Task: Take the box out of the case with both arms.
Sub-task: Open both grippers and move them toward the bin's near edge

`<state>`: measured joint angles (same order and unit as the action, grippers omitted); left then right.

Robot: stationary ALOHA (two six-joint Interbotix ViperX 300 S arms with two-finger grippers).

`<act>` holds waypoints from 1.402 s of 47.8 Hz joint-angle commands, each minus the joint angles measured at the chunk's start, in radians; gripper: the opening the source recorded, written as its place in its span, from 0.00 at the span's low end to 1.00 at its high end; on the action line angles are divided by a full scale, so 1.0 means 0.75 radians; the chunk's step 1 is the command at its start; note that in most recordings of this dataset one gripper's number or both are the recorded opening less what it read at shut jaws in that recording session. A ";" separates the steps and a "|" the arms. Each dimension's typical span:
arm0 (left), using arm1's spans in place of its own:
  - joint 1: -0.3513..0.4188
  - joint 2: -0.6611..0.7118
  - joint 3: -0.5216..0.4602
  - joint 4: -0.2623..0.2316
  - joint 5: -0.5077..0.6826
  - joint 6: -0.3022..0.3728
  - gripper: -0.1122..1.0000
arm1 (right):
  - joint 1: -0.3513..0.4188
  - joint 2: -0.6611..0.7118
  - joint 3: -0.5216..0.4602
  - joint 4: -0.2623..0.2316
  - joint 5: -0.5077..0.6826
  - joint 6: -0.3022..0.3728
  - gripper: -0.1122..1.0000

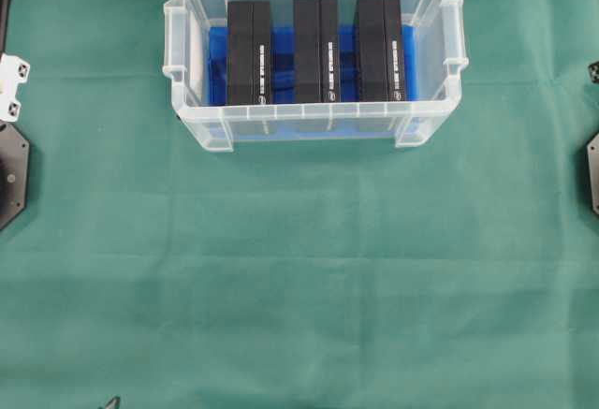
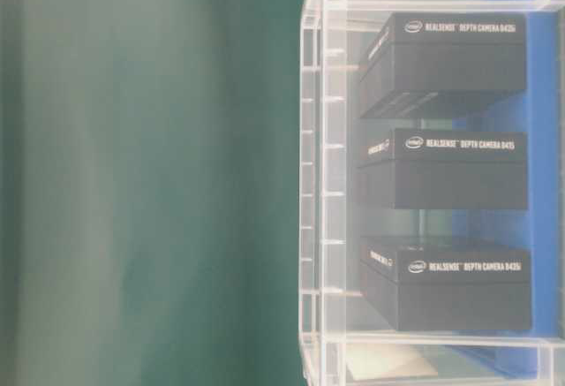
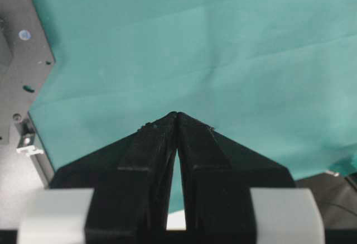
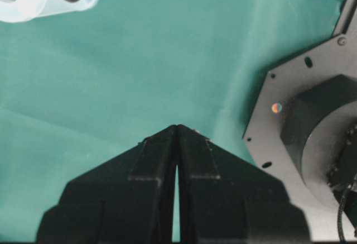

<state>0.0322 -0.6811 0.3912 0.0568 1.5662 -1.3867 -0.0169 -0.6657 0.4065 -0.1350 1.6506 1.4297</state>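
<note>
Three black boxes (image 1: 318, 50) standing side by side inside the case (image 1: 314, 124), both end effectors, left (image 3: 177, 115) and right (image 4: 177, 128), pinched closed and empty, over green tabletop (image 1: 299, 278) away from the case

You have a table covered by a creased green cloth (image 1: 299, 269). The clear plastic case (image 1: 309, 126) sits directly on it at the far middle. Dark base plates (image 1: 11, 173) rest at its left and right edges.

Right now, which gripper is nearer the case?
Right, probably. The right gripper hangs shut over the cloth, with a corner of the case at the top left of its view. The left gripper, also shut, sees only cloth and a base plate.
</note>
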 commanded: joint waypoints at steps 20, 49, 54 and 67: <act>0.258 0.000 -0.022 0.027 -0.006 0.229 0.10 | -0.354 0.078 -0.037 -0.025 -0.084 -0.307 0.10; 0.571 0.123 -0.072 0.000 -0.022 0.593 0.10 | -0.728 0.149 -0.041 0.012 -0.162 -0.605 0.10; 0.571 0.119 -0.067 -0.002 -0.020 0.585 0.10 | -0.728 0.141 -0.039 0.027 -0.168 -0.605 0.10; 0.562 0.125 -0.065 -0.029 -0.006 0.581 0.10 | -0.728 0.139 -0.025 0.070 -0.262 -0.605 0.10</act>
<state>0.4571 -0.5860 0.3605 0.0414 1.5570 -0.9480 -0.5614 -0.5538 0.3988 -0.0859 1.4726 0.9756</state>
